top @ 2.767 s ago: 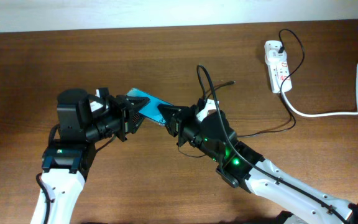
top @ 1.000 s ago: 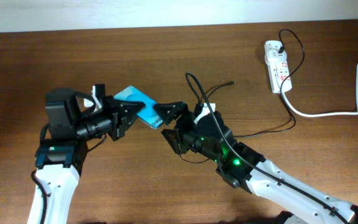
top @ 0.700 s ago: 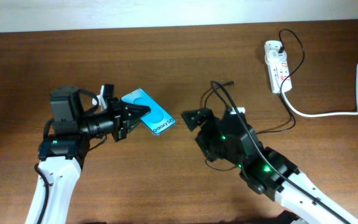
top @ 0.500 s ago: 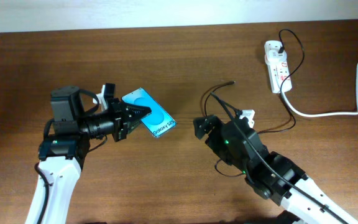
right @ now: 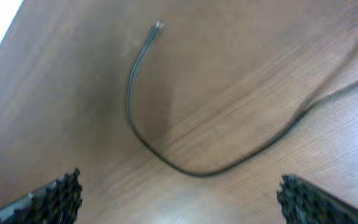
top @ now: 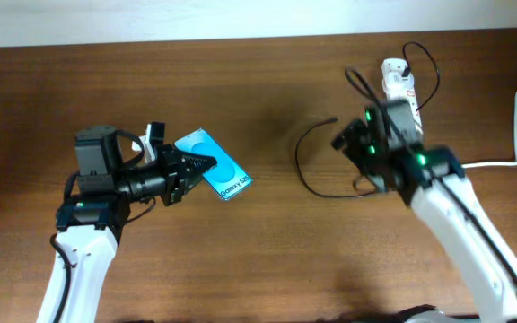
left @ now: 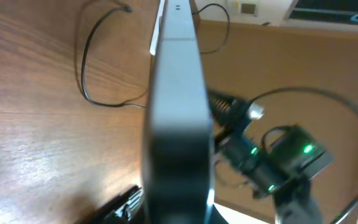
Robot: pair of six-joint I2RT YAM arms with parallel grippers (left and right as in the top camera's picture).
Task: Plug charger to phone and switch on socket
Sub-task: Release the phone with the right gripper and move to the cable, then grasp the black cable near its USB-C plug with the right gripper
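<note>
My left gripper (top: 196,167) is shut on the phone (top: 215,164), a cyan-screened handset held tilted above the table at the left. In the left wrist view the phone (left: 176,118) shows edge-on, running up from the gripper (left: 176,213). The charger (top: 305,175) lies loose on the table in a loop, its connector tip (top: 335,118) free. My right gripper (top: 353,136) hangs wide open over that cable, holding nothing. From the right wrist I see the charger (right: 185,163), its tip (right: 158,25) and my open gripper (right: 185,200). The socket (top: 395,74) lies at the far right, partly behind my right arm.
A thick white cord (top: 487,163) runs from the socket to the right edge. A thin black wire (top: 424,54) loops from a plug at the socket's far end. The pale wall edge (top: 240,18) bounds the table at the back.
My right arm has pulled away from the phone and swung right and back towards the socket, jaws open. The charger now lies on the table. The left gripper still holds the phone, hardly moved.
</note>
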